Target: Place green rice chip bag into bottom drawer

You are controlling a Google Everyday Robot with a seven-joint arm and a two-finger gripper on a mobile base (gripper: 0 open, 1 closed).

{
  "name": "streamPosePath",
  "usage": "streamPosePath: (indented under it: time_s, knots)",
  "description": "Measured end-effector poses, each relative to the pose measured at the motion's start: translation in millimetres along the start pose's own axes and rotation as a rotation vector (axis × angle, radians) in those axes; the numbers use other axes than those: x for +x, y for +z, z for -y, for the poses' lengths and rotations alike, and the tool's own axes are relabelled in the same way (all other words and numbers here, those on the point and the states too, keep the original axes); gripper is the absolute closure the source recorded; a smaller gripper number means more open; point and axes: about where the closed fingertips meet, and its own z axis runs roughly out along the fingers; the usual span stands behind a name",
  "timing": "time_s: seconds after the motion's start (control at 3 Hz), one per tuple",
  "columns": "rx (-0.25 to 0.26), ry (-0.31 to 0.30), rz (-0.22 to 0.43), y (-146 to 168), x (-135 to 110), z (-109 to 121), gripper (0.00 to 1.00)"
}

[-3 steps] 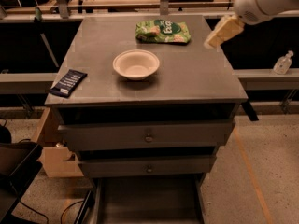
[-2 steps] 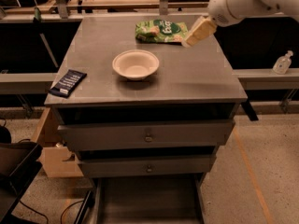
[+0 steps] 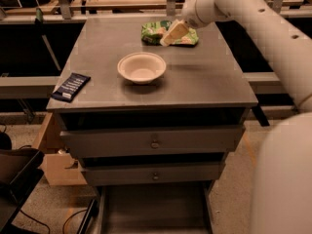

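Observation:
The green rice chip bag (image 3: 155, 31) lies flat at the far edge of the grey cabinet top (image 3: 209, 82), right of centre. My gripper (image 3: 171, 35) reaches in from the upper right on the white arm and hangs directly over the bag, covering its middle. The bottom drawer (image 3: 152, 209) is pulled out at the foot of the cabinet, a shallow grey tray with nothing showing in it.
A pale bowl (image 3: 141, 67) stands in the middle of the cabinet top. A dark navy packet (image 3: 71, 87) lies at the front left corner. Two closed drawer fronts with round knobs (image 3: 154, 143) sit above the open tray. A cardboard box (image 3: 54, 155) stands at the left.
My gripper has moved left from beyond the cabinet's right edge to above the green bag. The bag, bowl and packet have not moved.

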Motion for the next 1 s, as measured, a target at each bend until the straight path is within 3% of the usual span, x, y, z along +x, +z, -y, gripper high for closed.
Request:
streamPosePath:
  time_s: [0.33, 1.0]
  knots:
    - [-0.031, 0.041, 0.029, 64.6, -4.5, 1.3, 0.0]
    - [-0.076, 0.118, 0.027, 143.9, -7.8, -8.2, 0.0]
